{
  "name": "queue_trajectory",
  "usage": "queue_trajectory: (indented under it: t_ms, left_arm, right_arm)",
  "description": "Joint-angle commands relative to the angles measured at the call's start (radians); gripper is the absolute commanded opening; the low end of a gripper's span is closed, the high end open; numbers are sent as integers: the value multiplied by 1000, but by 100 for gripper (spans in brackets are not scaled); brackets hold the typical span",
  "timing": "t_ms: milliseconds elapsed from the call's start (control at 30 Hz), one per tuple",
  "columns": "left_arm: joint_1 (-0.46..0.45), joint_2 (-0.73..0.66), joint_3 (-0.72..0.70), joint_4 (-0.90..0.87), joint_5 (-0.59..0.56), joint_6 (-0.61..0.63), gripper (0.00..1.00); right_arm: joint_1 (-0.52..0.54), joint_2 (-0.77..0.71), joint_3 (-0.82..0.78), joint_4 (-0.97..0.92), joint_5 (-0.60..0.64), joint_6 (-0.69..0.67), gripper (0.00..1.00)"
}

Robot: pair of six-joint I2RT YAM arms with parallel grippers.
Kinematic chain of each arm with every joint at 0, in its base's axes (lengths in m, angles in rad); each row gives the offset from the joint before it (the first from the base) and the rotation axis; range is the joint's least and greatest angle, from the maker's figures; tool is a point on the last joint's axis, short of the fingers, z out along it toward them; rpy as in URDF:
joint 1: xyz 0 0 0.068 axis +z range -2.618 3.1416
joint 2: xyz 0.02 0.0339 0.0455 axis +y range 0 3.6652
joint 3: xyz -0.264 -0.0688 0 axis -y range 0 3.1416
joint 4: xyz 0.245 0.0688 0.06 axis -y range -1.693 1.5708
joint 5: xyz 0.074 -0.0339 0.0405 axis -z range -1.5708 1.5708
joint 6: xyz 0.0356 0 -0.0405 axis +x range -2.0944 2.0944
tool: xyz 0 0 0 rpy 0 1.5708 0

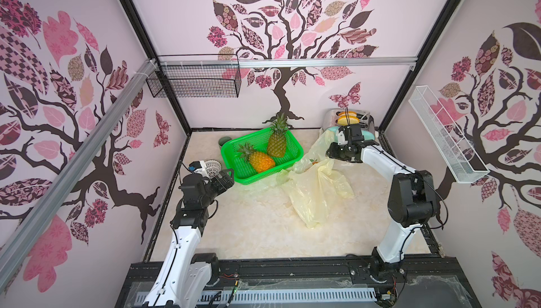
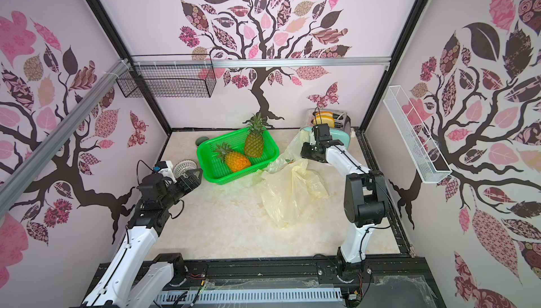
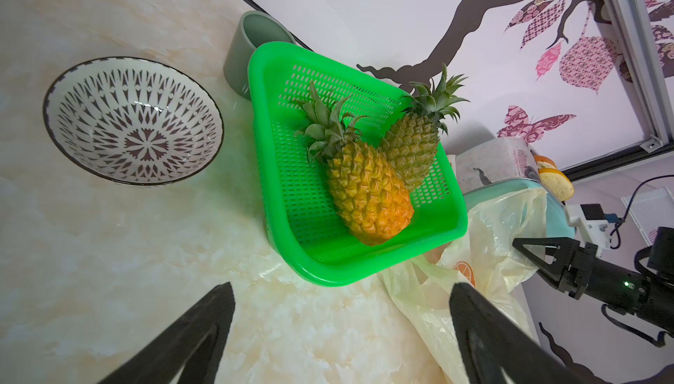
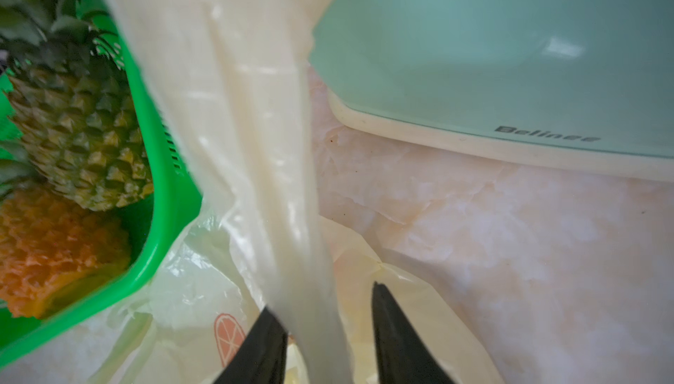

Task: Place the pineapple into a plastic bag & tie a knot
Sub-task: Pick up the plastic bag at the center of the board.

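A strap (image 4: 255,145) of the plastic bag (image 1: 316,192) is straddled by the right gripper (image 4: 322,298), whose jaws are part-closed with a gap showing, so no pinch is seen. The film is judged light, limp and slippery (best taken by its bunched straps). Beyond, the stiff, heavier pineapple (image 3: 368,196) is seen in the green basket (image 3: 281,181), ahead of the wide-apart, empty left gripper (image 3: 343,285). Farthest, "Belinee" is read on a mint slab (image 4: 492,54).

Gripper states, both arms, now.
Left gripper: open, holding nothing.
Right gripper: fingers either side of the plastic bag strap, a gap showing; grip cannot be told.
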State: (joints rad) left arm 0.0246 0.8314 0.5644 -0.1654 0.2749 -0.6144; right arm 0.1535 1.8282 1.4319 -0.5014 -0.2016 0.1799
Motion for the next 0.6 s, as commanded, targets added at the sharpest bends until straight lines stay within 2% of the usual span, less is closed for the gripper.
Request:
queue_trajectory:
  t_ms: [0, 100, 233, 400, 567]
  left_arm:
    - [-3, 5, -4, -17, 41, -32, 97]
    - [-3, 6, 8, -32, 52, -46, 97]
    - [-3, 10, 39, -56, 81, -85, 98]
    - [-31, 42, 87, -65, 167, -170, 95]
    - [-204, 87, 171, -124, 76, -194, 92]
  right_arm:
    - [3, -11, 44, 0, -16, -2, 24]
    - [2, -49, 31, 8, -18, -1, 11]
    - [3, -134, 1, 32, -48, 1, 0]
    - [4, -306, -93, 129, -126, 7, 0]
    - [7, -470, -192, 240, -214, -7, 0]
